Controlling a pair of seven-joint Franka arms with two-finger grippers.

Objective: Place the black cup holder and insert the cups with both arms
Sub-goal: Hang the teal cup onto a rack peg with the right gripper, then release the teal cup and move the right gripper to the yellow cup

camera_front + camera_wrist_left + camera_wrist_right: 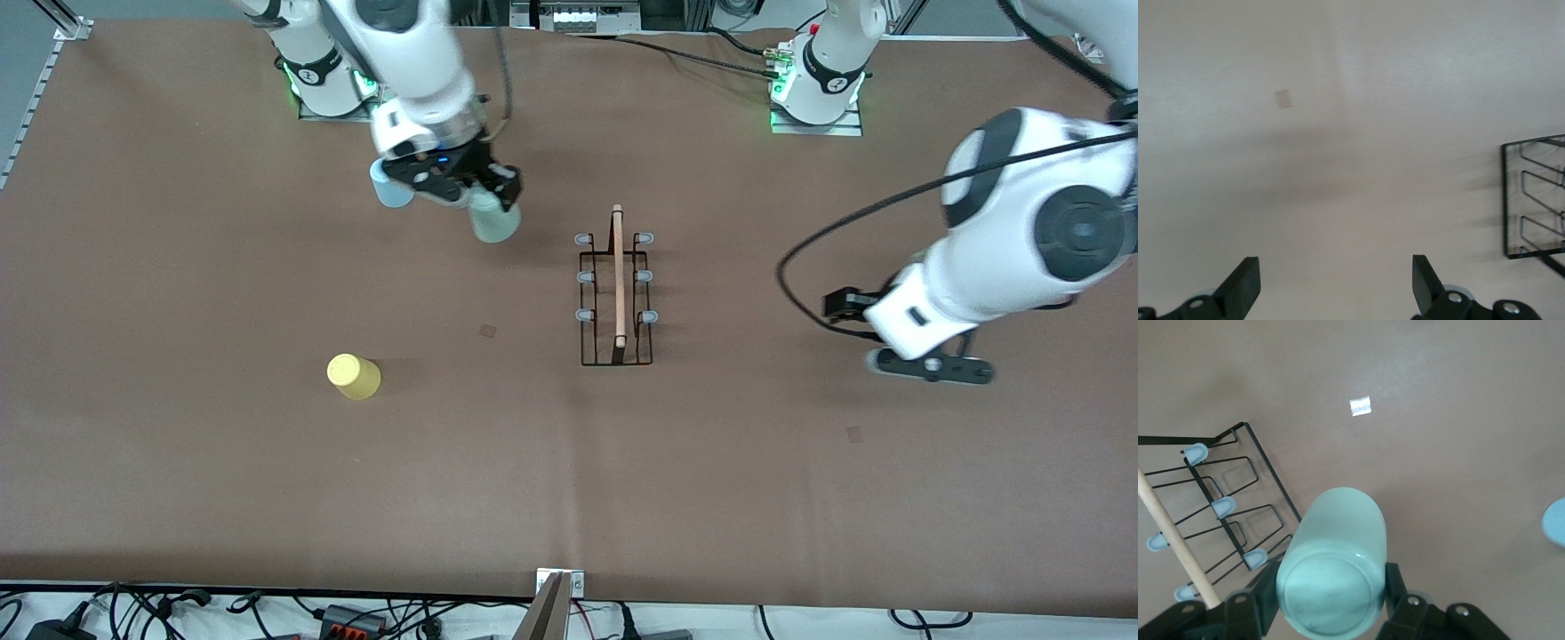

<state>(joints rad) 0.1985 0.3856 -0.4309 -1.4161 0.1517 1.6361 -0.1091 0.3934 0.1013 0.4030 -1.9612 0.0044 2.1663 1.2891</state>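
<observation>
The small black wire cup holder (615,298) with its light wooden rod handle (618,276) and light-blue-tipped pegs (584,277) stood at the centre of the front frame on the brown table (178,480). In the upper left-centre, the right gripper (480,191) was clamped on the pale green plastic cup (493,220), with a light blue cup (389,188) beside it and a yellow cup (354,376) upside down at lower left. At right, the left gripper (1336,283) hung over bare table, fingers spread wide and empty.
</observation>
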